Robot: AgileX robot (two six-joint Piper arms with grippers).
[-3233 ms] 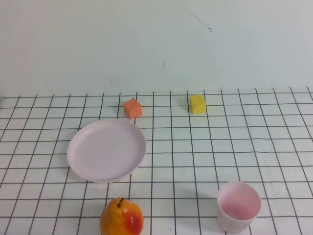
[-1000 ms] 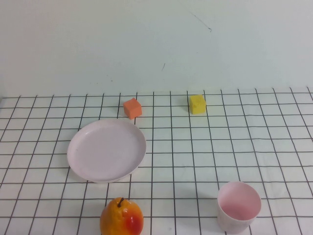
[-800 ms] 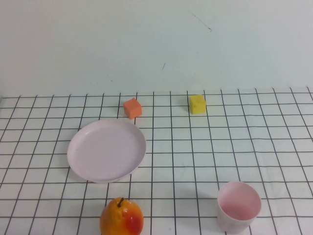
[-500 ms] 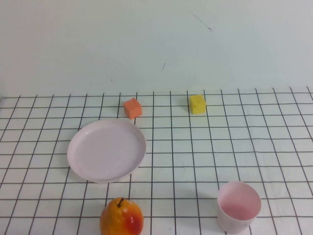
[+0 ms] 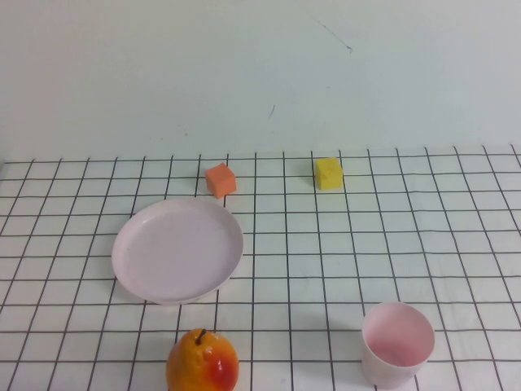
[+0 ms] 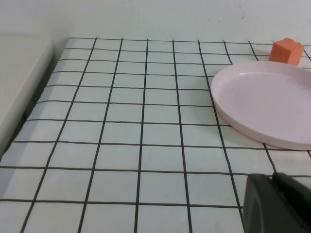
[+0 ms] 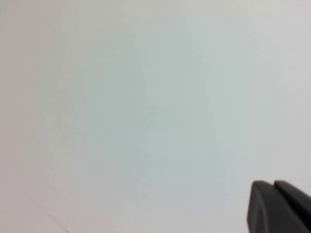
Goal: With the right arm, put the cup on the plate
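— Right of the plate (image 5: 177, 248) and nearer the robot, well apart from it: location of the cup (image 5: 397, 344), confirmed?

— Confirmed. Standing upright, mouth up, empty, untouched. Judged ready for a grasp from above or across the rim, with no obstacle beside it.

— State of the right gripper (image 7: 273, 187)?

— Clenched on nothing. Absent from the high view; seen only at the edge of its own wrist view, facing a blank pale wall. Judged raised and still moving, well clear of the cup. Open before descent.

— And the left gripper (image 6: 272, 182)?

— Fingers pressed together, nothing held. Low over the grid cloth (image 6: 121, 131) to the left of the plate, with the plate's rim in its wrist view. Judged idle, kept aside so as not to block the route.

— Why the empty plate?

— Bare and flat on the cloth, hence free to receive the cup anywhere inside the rim. Note the pear (image 5: 203, 362) just in front of the near rim, and the orange cube (image 5: 221, 179) just behind the far rim. Yellow cube (image 5: 329, 173) behind and to the right, apart. Carry the cup high enough to clear the pear.

— Brands, labels, writing?

— None readable. Plain surfaces throughout; only black grid lines on the cloth.
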